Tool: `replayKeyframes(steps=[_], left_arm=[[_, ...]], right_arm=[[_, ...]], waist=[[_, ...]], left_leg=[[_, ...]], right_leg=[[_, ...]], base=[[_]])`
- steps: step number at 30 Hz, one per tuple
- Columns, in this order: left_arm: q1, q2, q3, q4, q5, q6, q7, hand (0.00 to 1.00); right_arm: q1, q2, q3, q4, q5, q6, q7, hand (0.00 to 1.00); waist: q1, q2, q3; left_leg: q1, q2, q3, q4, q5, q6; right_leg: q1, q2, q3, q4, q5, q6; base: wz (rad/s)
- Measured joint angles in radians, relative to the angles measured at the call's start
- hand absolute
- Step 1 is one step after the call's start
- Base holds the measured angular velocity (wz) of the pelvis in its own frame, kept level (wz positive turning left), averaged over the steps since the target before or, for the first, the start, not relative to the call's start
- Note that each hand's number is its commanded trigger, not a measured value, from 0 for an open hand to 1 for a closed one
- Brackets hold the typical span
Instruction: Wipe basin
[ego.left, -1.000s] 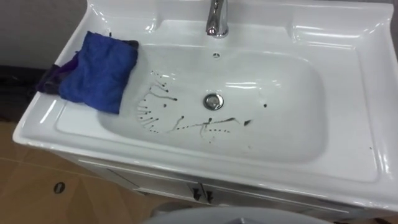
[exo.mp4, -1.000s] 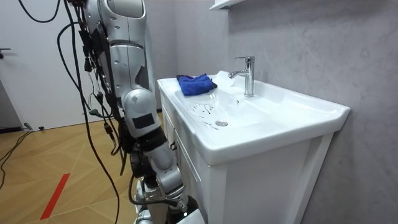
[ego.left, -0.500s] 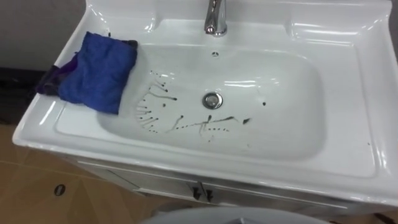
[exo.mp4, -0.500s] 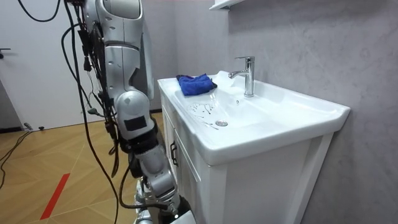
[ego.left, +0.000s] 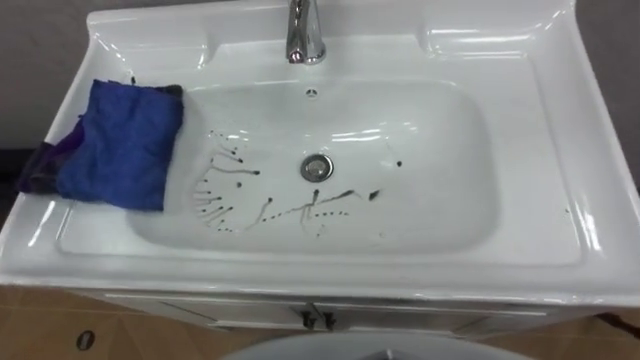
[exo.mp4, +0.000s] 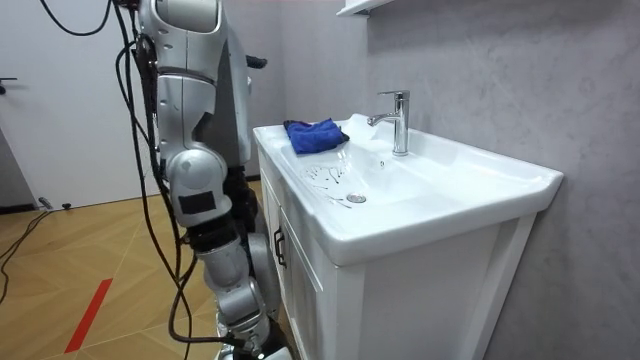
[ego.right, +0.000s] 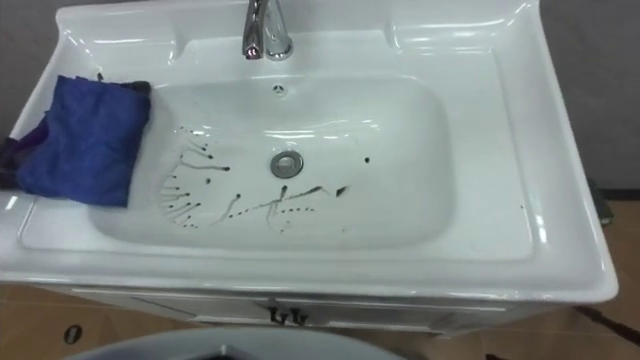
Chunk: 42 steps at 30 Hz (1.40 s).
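A crumpled blue cloth (ego.left: 120, 145) lies on the left rim of the white basin (ego.left: 450, 220) and hangs a little over its bowl edge. Dark streaks and spots (ego.left: 300, 208) run across the bowl's floor, left of and in front of the drain (ego.left: 317, 167). In the room view the cloth (exo.mp4: 313, 135) sits at the basin's far end. I stand in front of the cabinet with my right arm hanging down. Its hand (exo.mp4: 243, 335) is low at the bottom edge of the room view.
A chrome tap (ego.left: 303, 35) stands at the back middle of the basin. The right rim (ego.left: 560, 150) is bare white ceramic. Below the basin is a white cabinet with dark door handles (ego.left: 316, 320). Wooden floor (exo.mp4: 90, 250) lies behind me.
The eye view has swung, so the basin now sits squarer and further left in it. In the room view my body and right arm have drawn back from the cabinet. The cloth has not moved.
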<state>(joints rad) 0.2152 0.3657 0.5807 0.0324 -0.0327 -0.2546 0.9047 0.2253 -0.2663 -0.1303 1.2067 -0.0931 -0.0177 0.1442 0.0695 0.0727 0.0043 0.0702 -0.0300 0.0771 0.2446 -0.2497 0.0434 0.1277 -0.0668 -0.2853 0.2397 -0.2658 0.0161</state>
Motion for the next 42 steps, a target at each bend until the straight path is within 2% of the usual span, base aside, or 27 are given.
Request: replayKeyframes(steps=[4,5,9,13,17,21,24,32,36,40,42], left_arm=[[0.000,-0.021,-0.078,0.000,0.021,0.001,-0.057,0.00],[0.002,-0.036,-0.102,0.000,0.047,0.001,-0.073,0.00],[0.005,-0.081,-0.181,0.000,0.075,0.005,-0.134,0.00],[0.005,-0.088,-0.223,0.000,0.078,0.006,-0.179,0.00],[0.005,-0.093,-0.285,0.000,0.094,0.008,-0.247,0.00],[0.005,-0.119,-0.344,0.034,0.137,0.011,-0.310,0.00],[0.005,-0.130,-0.359,0.081,0.160,0.014,-0.335,0.00],[0.006,-0.130,-0.358,0.155,0.204,0.014,-0.319,0.00],[0.018,-0.130,-0.357,0.175,0.213,0.014,-0.296,0.00],[0.018,-0.130,-0.357,0.210,0.226,0.014,-0.283,0.00],[0.019,-0.130,-0.357,0.245,0.227,0.015,-0.283,0.00]], right_arm=[[-0.019,0.009,0.000,-0.001,0.000,-0.001,0.013,0.00],[-0.020,0.009,0.001,0.004,0.000,-0.001,0.013,0.00],[-0.028,0.017,0.001,0.013,0.003,0.008,0.026,0.00],[-0.027,0.021,0.020,0.014,0.007,0.014,0.040,0.00],[-0.030,0.024,0.033,0.016,0.007,0.014,0.054,0.00],[-0.039,0.028,0.050,0.017,0.007,0.014,0.054,0.00],[-0.042,0.030,0.051,0.016,0.009,0.014,0.051,0.00],[-0.047,0.030,0.070,0.017,0.013,0.014,0.046,0.00],[-0.046,0.030,0.070,0.017,0.013,0.014,0.048,0.00],[-0.048,0.030,0.069,0.029,0.013,0.012,0.048,0.00],[-0.049,0.030,0.069,0.035,0.014,0.012,0.044,0.00]], waist=[[-0.025,-0.005,0.0019],[-0.038,-0.010,0.0025],[-0.044,-0.022,0.0024],[-0.042,-0.032,-0.0012],[-0.043,-0.040,-0.0011],[-0.044,-0.048,0.0041],[-0.043,-0.049,0.0045],[-0.034,-0.051,0.0015],[-0.034,-0.052,-0.0082],[-0.034,-0.052,-0.0093],[-0.034,-0.048,-0.0074]], left_leg=[[-0.006,0.001,0.003,0.003,0.000,0.000],[-0.006,0.000,0.003,0.001,0.000,0.000],[-0.005,0.001,0.007,-0.007,0.000,0.000],[-0.004,0.005,0.017,-0.010,0.000,0.000],[-0.002,0.006,0.027,-0.007,0.000,0.000],[0.006,0.006,0.028,-0.007,0.000,0.000],[0.007,0.008,0.028,-0.007,0.000,0.000],[0.003,0.013,0.027,-0.006,0.001,-0.001],[0.004,0.014,0.027,-0.006,0.001,-0.002],[0.005,0.014,0.027,-0.006,0.002,-0.003],[0.007,0.014,0.027,-0.006,0.002,-0.003]], right_leg=[[-0.007,0.001,0.007,0.001,0.000,0.000],[-0.006,0.000,0.006,0.002,0.000,0.000],[-0.007,0.003,0.010,-0.001,0.001,-0.001],[-0.015,0.007,0.030,-0.002,0.002,-0.003],[-0.017,0.006,0.040,-0.002,0.004,-0.002],[-0.010,0.006,0.039,-0.003,0.004,-0.002],[-0.009,0.009,0.039,-0.003,0.005,-0.004],[-0.015,0.013,0.037,0.000,0.008,-0.009],[-0.015,0.015,0.038,0.000,0.009,-0.010],[-0.013,0.015,0.038,-0.002,0.009,-0.010],[-0.010,0.016,0.038,-0.002,0.009,-0.010]], base=[[-0.04],[0.00],[-0.03],[-0.09],[-0.06],[0.00],[0.00],[0.00],[0.00],[0.00],[0.00]])
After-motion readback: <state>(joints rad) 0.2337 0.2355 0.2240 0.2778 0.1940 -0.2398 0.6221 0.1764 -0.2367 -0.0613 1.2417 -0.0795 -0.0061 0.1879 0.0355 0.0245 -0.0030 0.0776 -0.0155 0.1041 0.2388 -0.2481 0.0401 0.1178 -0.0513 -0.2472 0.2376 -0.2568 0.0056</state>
